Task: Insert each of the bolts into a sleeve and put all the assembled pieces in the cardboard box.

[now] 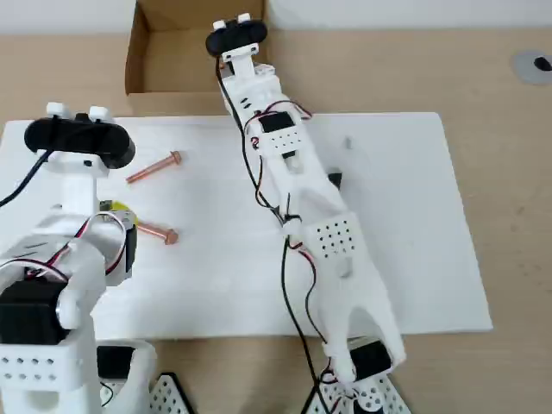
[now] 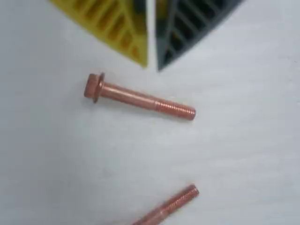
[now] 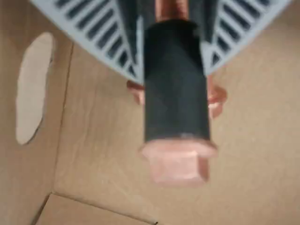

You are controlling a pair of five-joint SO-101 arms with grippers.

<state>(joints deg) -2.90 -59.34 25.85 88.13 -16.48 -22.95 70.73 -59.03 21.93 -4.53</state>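
Right tool (image 3: pixel 173 65) hangs over the box (image 3: pixel 262 154), clamped on a black sleeve (image 3: pixel 176 84) with a bolt (image 3: pixel 178 161) through it; the bolt head points down at the cardboard floor, well clear of it; a copper shape shows behind the sleeve, too blurred to name.

Left tool (image 2: pixel 151 65) sits low over the white mat (image 1: pixel 414 216) on the bench (image 1: pixel 500 172); its tips are narrow, almost meeting, nothing between them; two loose bolts (image 2: pixel 140 98) (image 2: pixel 168 206) lie flat on the mat just beyond the tips, apart from each other; a small dark piece (image 1: pixel 335 179) lies beside the right arm, maybe a sleeve, cannot tell.

Step in hand, judged: dropping the assembled piece in the box. To do it well: keep the piece inside the walls, away from the near rim (image 1: pixel 134 60); lower it closer to the floor before letting go, since the head-down bolt may slide out of the sleeve or bounce on a long fall; spread the tips slowly and lift straight up so the tool does not drag the sleeve. Two bolts are left to fit.
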